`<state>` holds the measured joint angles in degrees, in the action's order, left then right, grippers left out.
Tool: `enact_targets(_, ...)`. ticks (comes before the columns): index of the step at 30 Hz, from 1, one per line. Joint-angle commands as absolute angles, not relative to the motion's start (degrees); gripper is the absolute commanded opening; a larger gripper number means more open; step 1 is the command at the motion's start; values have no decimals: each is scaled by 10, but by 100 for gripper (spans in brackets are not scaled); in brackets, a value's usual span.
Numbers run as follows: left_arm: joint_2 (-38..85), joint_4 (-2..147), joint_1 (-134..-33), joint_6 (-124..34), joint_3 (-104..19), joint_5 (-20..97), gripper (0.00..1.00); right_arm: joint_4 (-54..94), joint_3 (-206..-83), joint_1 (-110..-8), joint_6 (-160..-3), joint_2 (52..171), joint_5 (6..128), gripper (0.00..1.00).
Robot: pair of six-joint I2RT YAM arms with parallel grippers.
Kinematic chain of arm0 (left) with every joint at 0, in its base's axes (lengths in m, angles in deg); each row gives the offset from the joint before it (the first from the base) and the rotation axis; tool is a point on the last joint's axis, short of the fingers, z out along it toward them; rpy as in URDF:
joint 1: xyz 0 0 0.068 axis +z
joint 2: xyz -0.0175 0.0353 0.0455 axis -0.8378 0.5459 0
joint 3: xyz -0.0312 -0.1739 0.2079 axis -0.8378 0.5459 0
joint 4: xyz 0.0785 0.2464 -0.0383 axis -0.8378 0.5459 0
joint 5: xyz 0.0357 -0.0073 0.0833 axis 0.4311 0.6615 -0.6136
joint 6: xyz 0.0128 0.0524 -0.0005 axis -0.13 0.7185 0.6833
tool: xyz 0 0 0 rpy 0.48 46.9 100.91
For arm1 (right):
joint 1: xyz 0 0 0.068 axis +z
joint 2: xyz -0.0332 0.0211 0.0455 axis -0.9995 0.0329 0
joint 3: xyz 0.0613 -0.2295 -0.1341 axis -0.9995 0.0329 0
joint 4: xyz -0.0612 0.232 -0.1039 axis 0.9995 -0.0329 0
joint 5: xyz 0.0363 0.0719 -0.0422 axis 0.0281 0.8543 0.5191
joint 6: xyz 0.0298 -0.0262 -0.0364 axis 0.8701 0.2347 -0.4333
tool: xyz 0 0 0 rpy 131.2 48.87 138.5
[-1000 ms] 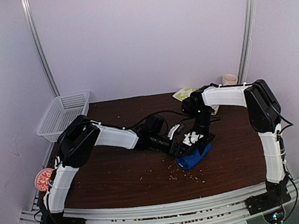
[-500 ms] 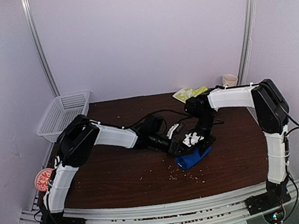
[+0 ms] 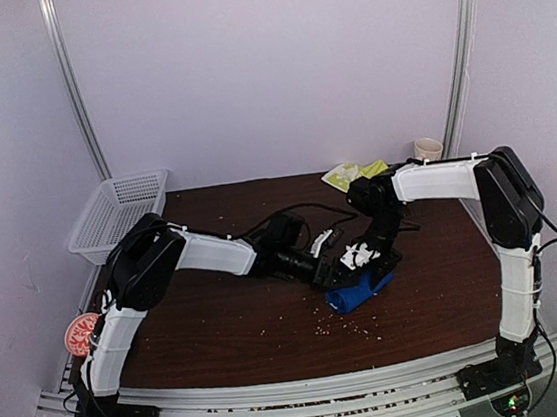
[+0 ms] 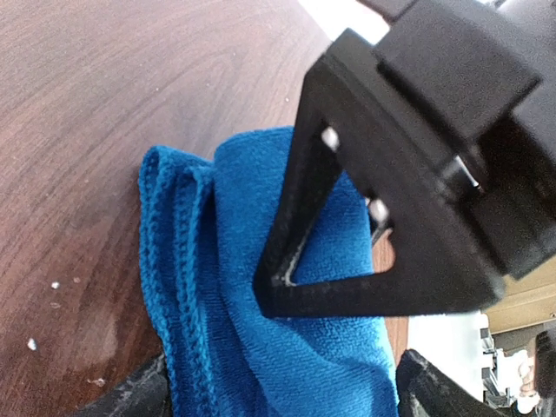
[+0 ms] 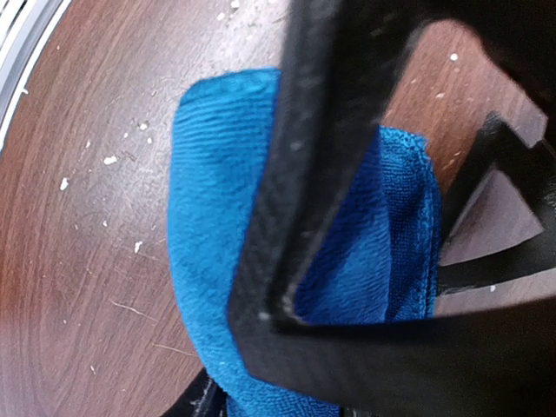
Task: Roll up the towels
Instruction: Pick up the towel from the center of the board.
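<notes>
Overhead, the blue towel [image 3: 361, 293] lies as a short bundle on the table [image 3: 223, 336], right of centre, its long axis slanting from near-left to far-right. Both arms meet at it. The right pincer [image 3: 362, 257] hangs directly over its far side, and the left pincer [image 3: 325, 248] reaches in just beside its left end. The yellow-green towel [image 3: 353, 172] sits well apart at the far edge, untouched.

From the left wrist, the left pincer's fingers stand spread wide at the lower corners with blue cloth [image 4: 243, 217] between them. A black finger of the other arm crosses in front.

From the right wrist, the towel [image 5: 213, 217] lies lengthwise beneath a black finger. Whether the right pincer grips the cloth or has let go, I cannot tell. Any next move probably belongs to the right arm, which is nearer.
</notes>
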<state>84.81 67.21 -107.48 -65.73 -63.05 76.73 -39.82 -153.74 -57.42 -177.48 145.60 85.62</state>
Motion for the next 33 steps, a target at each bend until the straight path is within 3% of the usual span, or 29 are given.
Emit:
enact_targets(1, 866, 680, -1097, -655, -648, 804, 88, -331, -1545, -584, -1734, 1436, 862, 44)
enact_targets(12, 869, 690, -1098, -654, -658, 806, 82, -334, -1546, -589, -1725, 1430, 856, 45)
enact_targets(19, 876, 700, -1097, -658, -669, 807, 67, -310, -1533, -589, -1712, 1420, 847, 45)
enact_targets(28, 868, 709, -1096, -657, -656, 784, 35, -303, -1528, -592, -1709, 1415, 833, 45)
enact_targets(33, 856, 710, -1094, -656, -650, 768, 1, -304, -1526, -599, -1705, 1403, 833, 48)
